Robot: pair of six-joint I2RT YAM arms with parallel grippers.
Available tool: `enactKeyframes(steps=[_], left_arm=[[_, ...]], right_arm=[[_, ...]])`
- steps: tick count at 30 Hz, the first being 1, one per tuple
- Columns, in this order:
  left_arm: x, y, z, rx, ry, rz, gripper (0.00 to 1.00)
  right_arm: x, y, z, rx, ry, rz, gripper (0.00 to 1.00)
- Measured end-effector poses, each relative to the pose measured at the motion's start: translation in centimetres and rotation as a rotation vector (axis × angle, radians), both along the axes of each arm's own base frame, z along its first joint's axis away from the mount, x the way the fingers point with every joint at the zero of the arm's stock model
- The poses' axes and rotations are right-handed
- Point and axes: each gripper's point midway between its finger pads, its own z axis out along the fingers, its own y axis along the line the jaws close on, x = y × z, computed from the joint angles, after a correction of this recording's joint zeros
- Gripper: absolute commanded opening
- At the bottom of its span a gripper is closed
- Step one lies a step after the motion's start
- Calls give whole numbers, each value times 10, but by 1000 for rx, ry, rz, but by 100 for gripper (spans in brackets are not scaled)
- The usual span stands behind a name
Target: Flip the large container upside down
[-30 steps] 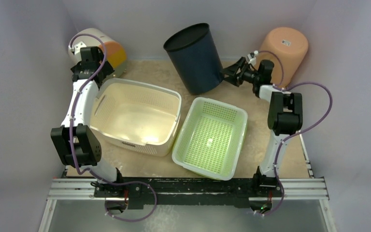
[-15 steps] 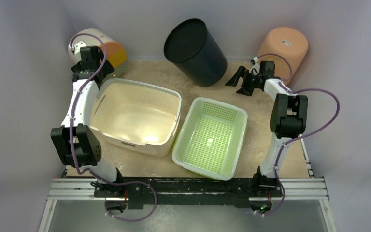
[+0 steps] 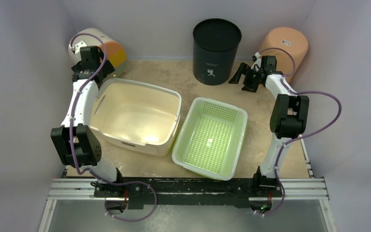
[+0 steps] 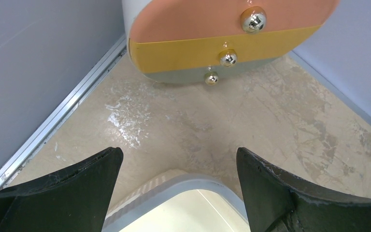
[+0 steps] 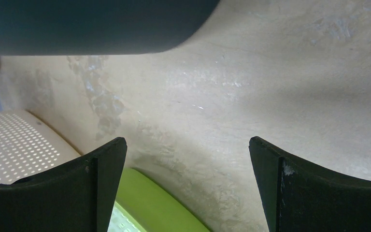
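Note:
The large container (image 3: pixel 140 145), a cream-beige bin with rounded corners, sits open side up on the left half of the table. My left gripper (image 3: pixel 96 76) hovers open over its far left corner. In the left wrist view the container's rim (image 4: pixel 188 186) curves just below the open left gripper (image 4: pixel 178 159), with nothing between the fingers. My right gripper (image 3: pixel 241 79) stands open at the back right, apart from the container. In the right wrist view the right gripper (image 5: pixel 187 145) holds nothing, and the container's perforated wall (image 5: pixel 19 145) shows at the left.
A lime-green perforated basket (image 3: pixel 210 137) lies beside the container on the right, its corner (image 5: pixel 149 203) near my right gripper. A dark bucket (image 3: pixel 216 53) stands open side up at the back. An orange pot (image 3: pixel 284 48) sits at the back right, a banded drum (image 3: pixel 108 48) at the back left.
The dark bucket went from tilted to standing open side up at the back. My right gripper drew back to the right, away from it. The left arm and the container stayed still.

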Motion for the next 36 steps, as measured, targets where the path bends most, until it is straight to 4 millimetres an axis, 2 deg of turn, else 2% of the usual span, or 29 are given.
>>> enactKeyframes(steps=[9, 13, 15, 18, 21, 24, 28, 31, 36], left_arm=[[1, 0, 0, -1, -2, -3, 90], [1, -3, 0, -9, -4, -14, 90], [2, -4, 0, -13, -5, -21, 90], [2, -5, 0, -17, -6, -27, 90], [3, -6, 0, -20, -7, -33, 90], [3, -8, 0, -23, -6, -42, 90], [8, -8, 5, -22, -16, -50, 90], [15, -8, 9, -23, -32, -54, 90], [21, -10, 4, -30, -30, -64, 90]], right_arm=[[-5, -12, -5, -84, 24, -12, 100], [1, -22, 10, -155, 0, -10, 100], [8, -27, 28, -213, -34, -8, 100], [16, -33, 66, -311, -101, -2, 100], [23, -30, 123, -421, -217, 7, 100], [18, -16, 182, -470, -337, 18, 100], [7, -5, 238, -480, -443, 24, 100], [5, -12, 255, -493, -469, 0, 98], [4, -20, 255, -555, -444, -28, 93]])
